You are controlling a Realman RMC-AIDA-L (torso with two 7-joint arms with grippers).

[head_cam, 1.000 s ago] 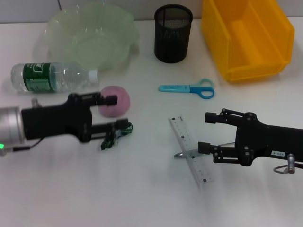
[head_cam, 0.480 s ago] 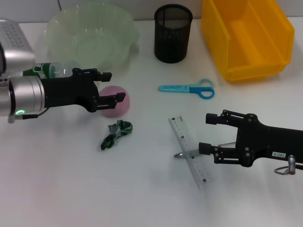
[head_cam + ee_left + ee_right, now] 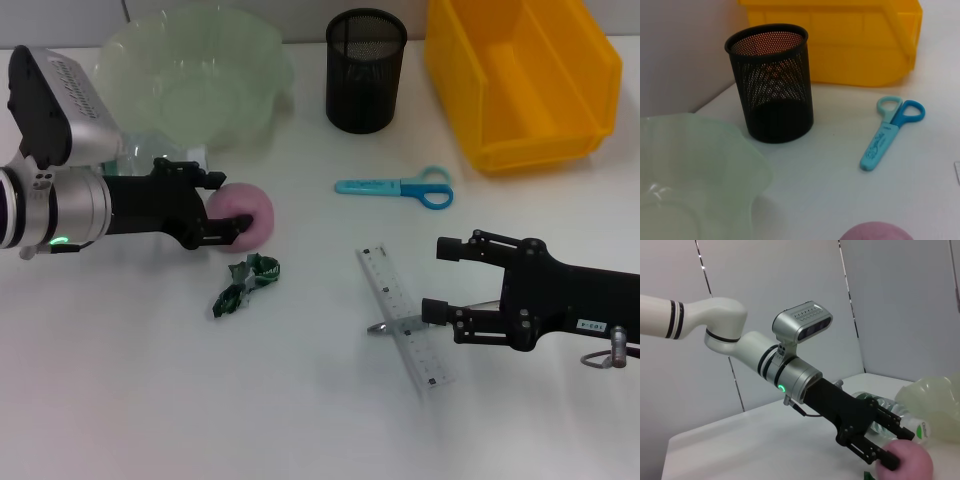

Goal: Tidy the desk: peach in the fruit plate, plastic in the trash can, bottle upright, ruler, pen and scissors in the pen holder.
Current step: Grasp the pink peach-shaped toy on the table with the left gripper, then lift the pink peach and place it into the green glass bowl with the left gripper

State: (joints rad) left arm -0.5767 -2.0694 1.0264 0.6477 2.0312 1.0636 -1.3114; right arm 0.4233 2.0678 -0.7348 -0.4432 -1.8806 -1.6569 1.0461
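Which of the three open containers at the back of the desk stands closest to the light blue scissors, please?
The bright yellow rectangular bin, on the right. The translucent pale green scalloped bowl and black wire-mesh cylindrical pen holder sit farther off to the left of it.

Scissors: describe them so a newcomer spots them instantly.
Start at the yellow bin at the desk's far right. In front of its near left corner, right of the peach, lie the scissors, flat and untouched. They are the only light blue item, unlike the clear ruler nearer the robot.
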